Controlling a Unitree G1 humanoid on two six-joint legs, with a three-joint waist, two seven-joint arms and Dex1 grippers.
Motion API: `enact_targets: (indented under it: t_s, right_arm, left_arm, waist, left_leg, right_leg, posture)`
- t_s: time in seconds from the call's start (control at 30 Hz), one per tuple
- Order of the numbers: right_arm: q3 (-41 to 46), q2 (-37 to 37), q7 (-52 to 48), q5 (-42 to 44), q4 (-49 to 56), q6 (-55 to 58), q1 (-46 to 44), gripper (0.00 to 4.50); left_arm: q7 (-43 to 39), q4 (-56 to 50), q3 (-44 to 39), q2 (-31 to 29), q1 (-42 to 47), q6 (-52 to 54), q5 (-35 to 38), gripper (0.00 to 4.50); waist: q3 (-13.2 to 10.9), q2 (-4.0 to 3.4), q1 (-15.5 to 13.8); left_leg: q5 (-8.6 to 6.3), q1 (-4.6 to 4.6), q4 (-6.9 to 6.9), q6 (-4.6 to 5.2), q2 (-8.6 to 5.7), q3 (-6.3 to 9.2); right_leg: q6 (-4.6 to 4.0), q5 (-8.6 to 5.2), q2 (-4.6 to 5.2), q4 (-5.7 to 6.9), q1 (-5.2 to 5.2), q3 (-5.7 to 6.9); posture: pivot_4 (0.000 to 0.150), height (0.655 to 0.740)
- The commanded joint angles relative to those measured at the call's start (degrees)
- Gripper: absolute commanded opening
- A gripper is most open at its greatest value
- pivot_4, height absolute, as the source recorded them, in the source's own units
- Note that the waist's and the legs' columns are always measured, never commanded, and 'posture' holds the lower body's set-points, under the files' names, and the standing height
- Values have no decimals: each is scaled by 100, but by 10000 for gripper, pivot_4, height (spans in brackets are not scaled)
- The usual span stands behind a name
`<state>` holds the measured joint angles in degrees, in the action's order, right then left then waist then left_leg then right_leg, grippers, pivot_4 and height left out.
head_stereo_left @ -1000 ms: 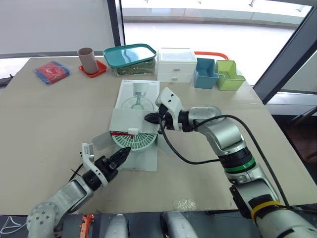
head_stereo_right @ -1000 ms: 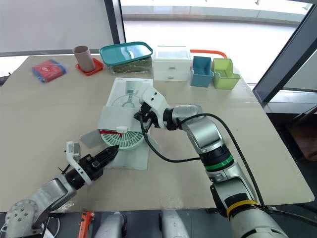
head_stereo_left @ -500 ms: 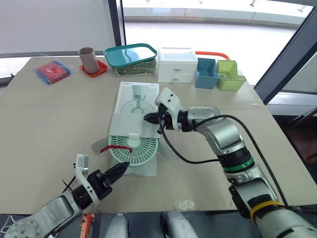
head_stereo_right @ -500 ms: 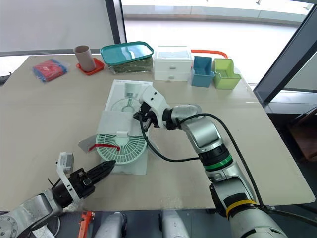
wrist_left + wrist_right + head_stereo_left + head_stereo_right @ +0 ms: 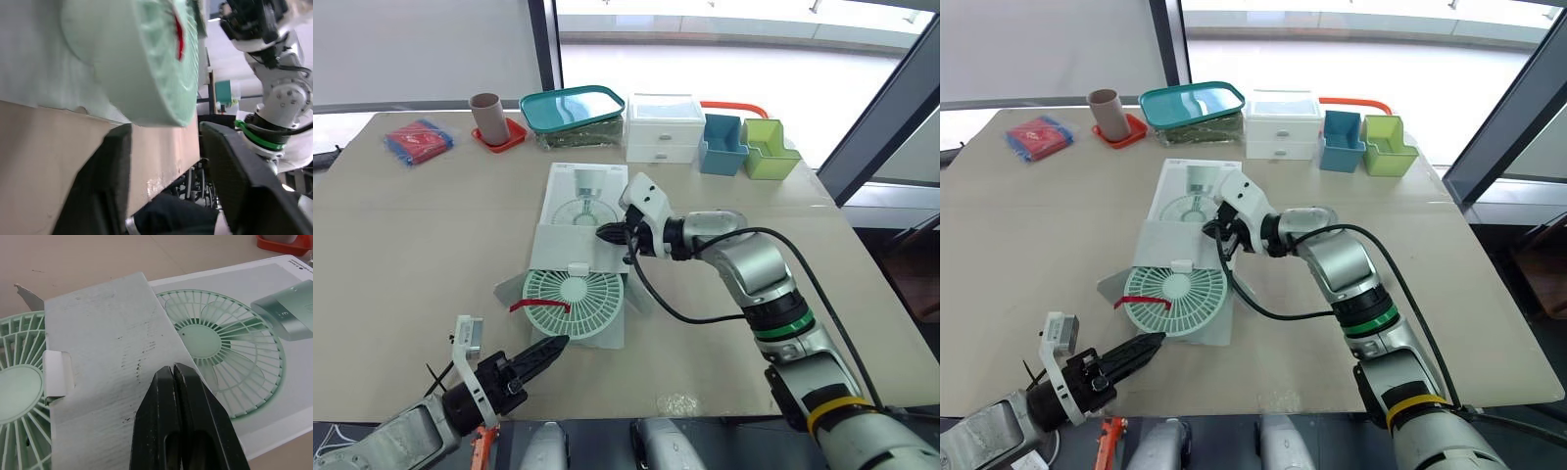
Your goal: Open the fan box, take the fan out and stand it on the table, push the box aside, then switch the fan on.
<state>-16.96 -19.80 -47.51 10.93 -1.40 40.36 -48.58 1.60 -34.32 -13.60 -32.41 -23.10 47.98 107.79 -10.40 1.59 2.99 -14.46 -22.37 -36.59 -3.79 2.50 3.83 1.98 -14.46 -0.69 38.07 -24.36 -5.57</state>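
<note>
**Fan half out of the box, lying just ahead of my left tool**

The fan lies flat, grille up, at the near end of the box. Its far rim is tucked under the open flap, while its near rim hangs free over the surface. A red strip crosses the grille on its left side.

The box is flat too, and its long axis runs straight away from me. As I judge it, the fan has to come out towards me along that line.

My left tool is low over the near edge of the surface, fingers spread. It points right and somewhat up at the fan's near rim and sits just short of it, not touching. In the left wrist view the rim lies ahead of the gap between the fingers.

My right tool is on the far side of the fan, fingers pressed together, tips on the flap's right edge. I can't tell whether any cardboard is caught between them.

So the left arm is the nearer one to the free rim. I'd expect it to take the fan while the right steadies the box.
</note>
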Motion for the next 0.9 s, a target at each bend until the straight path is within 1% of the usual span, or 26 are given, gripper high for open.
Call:
enact_targets:
  t_s: [0.03, 0.1, 0.13, 0.17, 0.2, 0.3, 0.37, 0.43, 0.53, 0.63, 0.87, 0.9]
  right_arm:
    - [38, 31, -53, 23, 81, -124, -112, 0]
    - [25, 25, -69, 18, 72, -140, -106, 0]
    - [21, 23, -70, 16, 77, -140, -100, 0]
    - [18, 25, -68, 15, 77, -142, -96, 0]
    - [15, 29, -74, 19, 78, -142, -91, 0]
    - [6, 40, -95, 25, 102, -133, -72, 0]
    - [2, 41, -98, 18, 110, -131, -60, 0]
    - [10, 35, -97, 25, 141, -107, -47, 0]
    - [20, 11, -84, 24, 200, -70, -15, 0]
    - [31, -20, -76, 31, 272, -23, 25, 0]
    - [33, -93, -43, 18, 408, 51, 108, 0]
    - [34, -102, -33, 15, 428, 58, 120, 0]
  left_arm:
    - [-435, -205, -158, -111, -69, -113, -2, 34335]
    - [-700, -194, -261, -264, -144, -11, -226, 42201]
    - [-760, -119, -321, -309, -176, -1, -246, 44473]
    - [-785, -9, -373, -321, -188, -29, -245, 44473]
    - [-864, 150, -414, -367, -196, -62, -398, 44473]
    - [-1238, 595, -559, -464, -181, -34, -587, 44473]
    - [-1229, 916, -594, -428, -10, -76, -360, 44473]
    - [-1339, 962, -552, -426, 134, -37, -347, 44473]
    - [-1271, 1022, -443, -339, 366, -53, -313, 44473]
    - [-1209, 1163, -396, -279, 597, -56, -84, 44473]
    - [-1028, 1617, -159, -156, 1172, 8, -147, 44473]
    - [-995, 1654, -128, -141, 1208, 27, -173, 40597]
  waist:
    - [-1, -1, -4]
    - [0, -1, -4]
    - [0, -1, -4]
    - [-1, -1, -2]
    - [-1, -2, -4]
    - [-1, -2, -5]
    - [-2, -3, -5]
    - [-1, -2, -10]
    - [-1, -1, -19]
    - [-1, -1, -23]
    - [-1, -1, -23]
    - [-1, -1, -23]
  left_leg:
    - [0, 0, 0, 0, -1, 0]
    - [0, 0, 0, 0, 1, 0]
    - [0, 0, 0, 0, 1, -1]
    - [0, 0, 0, 0, 1, 0]
    - [0, 1, 0, 0, 2, -1]
    - [0, 1, 0, 0, 2, -1]
    - [0, 0, 0, 0, 3, -1]
    - [0, 0, 0, 0, 3, -1]
    - [0, -3, -1, 0, 2, -1]
    - [0, -3, -1, 0, 2, -1]
    - [0, -3, -2, 0, 3, 1]
    - [0, -3, -2, 0, 4, 2]
  right_leg:
    - [0, 0, 0, 0, 0, 0]
    - [-1, 0, 0, 0, 0, 1]
    - [-1, 0, 0, 0, 0, 1]
    - [-1, 0, 0, 1, 0, 2]
    - [-1, 0, -2, 1, -1, 2]
    - [-2, -1, -1, 1, -1, 2]
    - [-4, -1, -2, 1, -2, 4]
    - [-4, -1, -1, 1, -3, 5]
    - [-3, -1, 1, 1, -3, 5]
    - [-3, -1, 1, 1, -3, 6]
    - [-4, 0, 0, 6, -3, 8]
    - [-4, 0, 0, 6, -3, 10]
  posture:
    - [1500, 7400]
    - [1500, 7400]
    - [1500, 7400]
    - [1500, 7400]
    - [1500, 7400]
    - [1500, 7400]
    - [1500, 7400]
    - [1500, 7400]
    - [1500, 7400]
    - [1500, 7400]
    - [1500, 7400]
    - [1500, 7400]
